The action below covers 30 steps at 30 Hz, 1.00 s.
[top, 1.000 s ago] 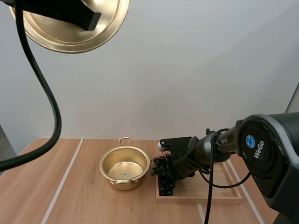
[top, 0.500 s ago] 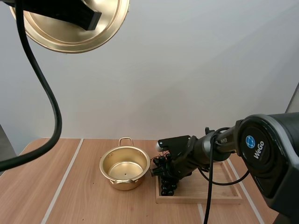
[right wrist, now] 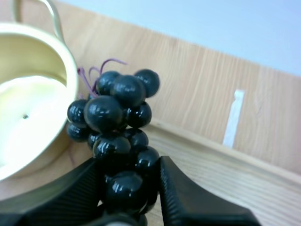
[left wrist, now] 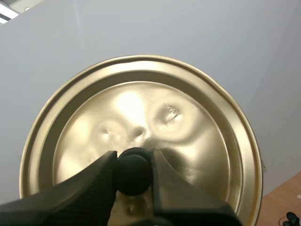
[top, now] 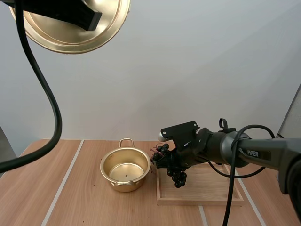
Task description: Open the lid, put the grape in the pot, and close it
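Note:
My left gripper [left wrist: 133, 172] is shut on the black knob [left wrist: 133, 171] of the golden lid [left wrist: 141, 136], holding it high above the table; the lid [top: 75, 26] hangs near the high view's upper left. The open golden pot [top: 125, 168] stands on the table, nothing inside. My right gripper [top: 170, 162] is shut on a bunch of dark grapes [top: 171, 165], lifted off the wooden tray [top: 202, 190] just right of the pot. In the right wrist view the fingers pinch the grapes [right wrist: 117, 141] beside the pot's rim [right wrist: 33, 94].
The wooden table [top: 70, 197] has pale stripes along its length. The tray lies right of the pot, its left edge close to the pot's side.
My right gripper has risen with the grape bunch, lifting it off the tray's left end. The lid and left arm have not moved.

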### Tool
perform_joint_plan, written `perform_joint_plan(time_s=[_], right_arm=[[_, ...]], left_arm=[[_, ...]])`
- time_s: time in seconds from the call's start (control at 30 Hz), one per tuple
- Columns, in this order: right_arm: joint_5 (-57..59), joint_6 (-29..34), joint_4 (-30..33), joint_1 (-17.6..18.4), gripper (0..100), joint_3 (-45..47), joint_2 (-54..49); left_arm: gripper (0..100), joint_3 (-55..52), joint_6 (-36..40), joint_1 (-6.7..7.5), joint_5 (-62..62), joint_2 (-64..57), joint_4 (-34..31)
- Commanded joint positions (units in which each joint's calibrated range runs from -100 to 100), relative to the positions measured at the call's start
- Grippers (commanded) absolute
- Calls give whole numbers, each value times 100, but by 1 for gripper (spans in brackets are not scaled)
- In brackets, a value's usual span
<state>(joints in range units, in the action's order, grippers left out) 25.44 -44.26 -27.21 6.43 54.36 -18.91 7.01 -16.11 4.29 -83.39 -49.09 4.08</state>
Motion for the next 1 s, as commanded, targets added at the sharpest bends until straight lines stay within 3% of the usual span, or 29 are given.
perform_joint_plan(time_s=[0.0, 0.37, 0.7, 0.97], right_arm=[[24, -55, 53, 2, 0, 14, -416], [491, -155, -49, 153, 0, -438, -969], [437, -39, -164, 1100, 0, -1325, -667], [418, -12, -164, 1291, 0, -1647, 310]], left_arm=[[0, 28, 34, 23, 18, -28, -8], [0, 28, 34, 23, 18, -51, -8], [0, 28, 34, 23, 18, -51, -8], [0, 28, 34, 23, 18, -51, -8]])
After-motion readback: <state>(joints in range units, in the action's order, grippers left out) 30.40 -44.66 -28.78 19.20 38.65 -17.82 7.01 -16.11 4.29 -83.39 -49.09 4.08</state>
